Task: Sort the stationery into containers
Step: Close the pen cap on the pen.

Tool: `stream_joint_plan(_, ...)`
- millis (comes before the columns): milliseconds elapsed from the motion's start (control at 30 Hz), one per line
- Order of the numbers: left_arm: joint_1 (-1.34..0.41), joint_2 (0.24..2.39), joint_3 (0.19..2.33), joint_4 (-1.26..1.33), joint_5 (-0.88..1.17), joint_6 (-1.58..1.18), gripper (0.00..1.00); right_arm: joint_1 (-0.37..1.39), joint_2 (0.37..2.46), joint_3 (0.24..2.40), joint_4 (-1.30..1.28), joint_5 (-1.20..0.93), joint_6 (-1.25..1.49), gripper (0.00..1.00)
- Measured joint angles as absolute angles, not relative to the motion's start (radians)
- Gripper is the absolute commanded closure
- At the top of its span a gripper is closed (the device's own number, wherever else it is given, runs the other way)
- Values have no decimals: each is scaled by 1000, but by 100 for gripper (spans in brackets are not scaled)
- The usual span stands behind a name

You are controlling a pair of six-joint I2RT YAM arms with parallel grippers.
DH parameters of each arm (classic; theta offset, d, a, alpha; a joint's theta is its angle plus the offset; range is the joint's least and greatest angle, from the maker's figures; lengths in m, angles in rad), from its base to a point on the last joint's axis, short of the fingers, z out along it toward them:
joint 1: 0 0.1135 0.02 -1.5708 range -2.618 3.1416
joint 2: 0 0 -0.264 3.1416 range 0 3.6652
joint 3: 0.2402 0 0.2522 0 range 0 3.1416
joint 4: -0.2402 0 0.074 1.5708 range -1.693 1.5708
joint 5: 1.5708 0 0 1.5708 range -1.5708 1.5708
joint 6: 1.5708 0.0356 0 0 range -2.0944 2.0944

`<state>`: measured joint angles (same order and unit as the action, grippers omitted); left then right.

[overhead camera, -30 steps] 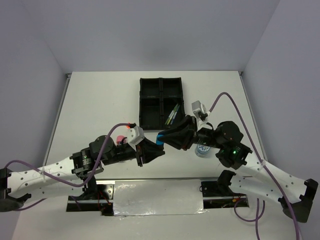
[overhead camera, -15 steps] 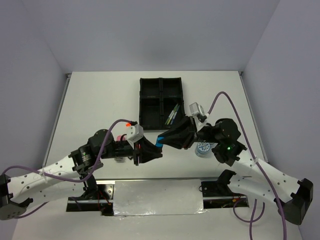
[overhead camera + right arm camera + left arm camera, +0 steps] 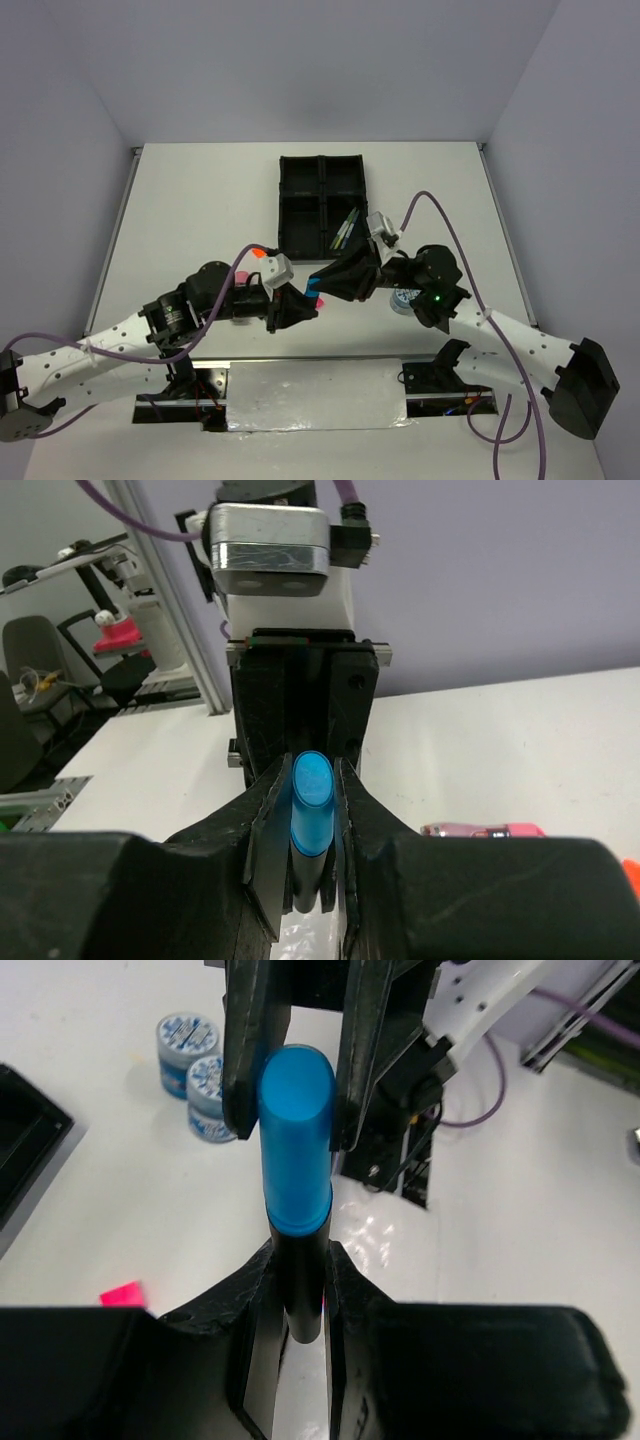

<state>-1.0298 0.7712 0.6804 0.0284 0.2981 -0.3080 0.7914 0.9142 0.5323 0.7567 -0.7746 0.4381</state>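
Observation:
A black highlighter with a blue cap (image 3: 313, 290) hangs above the table near its front, between my two grippers. My left gripper (image 3: 301, 306) (image 3: 298, 1260) is shut on the black barrel (image 3: 302, 1290). My right gripper (image 3: 324, 284) (image 3: 312, 780) faces it, shut on the blue cap (image 3: 296, 1130) (image 3: 311, 805). The black four-compartment tray (image 3: 281, 200) lies behind them, with thin pens (image 3: 347, 228) in its near right compartment. Two blue-white rolls (image 3: 403, 298) (image 3: 198, 1075) stand on the table under my right arm.
A pink tube (image 3: 485, 830) lies on the table to the right in the right wrist view. A small pink square (image 3: 122, 1293) lies near the left gripper. An orange cap (image 3: 258, 253) shows beside my left wrist. A corner of the tray (image 3: 20, 1140) reaches into the left wrist view.
Both grippers and the highlighter between them have drifted a little left and toward the near edge. The right arm has moved lower. Neither grip has changed.

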Motion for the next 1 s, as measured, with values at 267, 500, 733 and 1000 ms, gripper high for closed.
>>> stream_joint_plan(267,-960,834,732,-103,355,-264,100,784,1015,393,1053,-710,565,100)
stream_joint_plan(500,-776,920,773,-81,589,-336,100,768,1162,371,1293,-607,675,100)
stream_joint_plan(733,-690,946,787,-36,713,-379,100,768,1178,376,1315,-538,679,100)
stream_joint_plan(1000,-677,860,774,-2,645,-374,100,787,1021,490,997,-473,637,85)
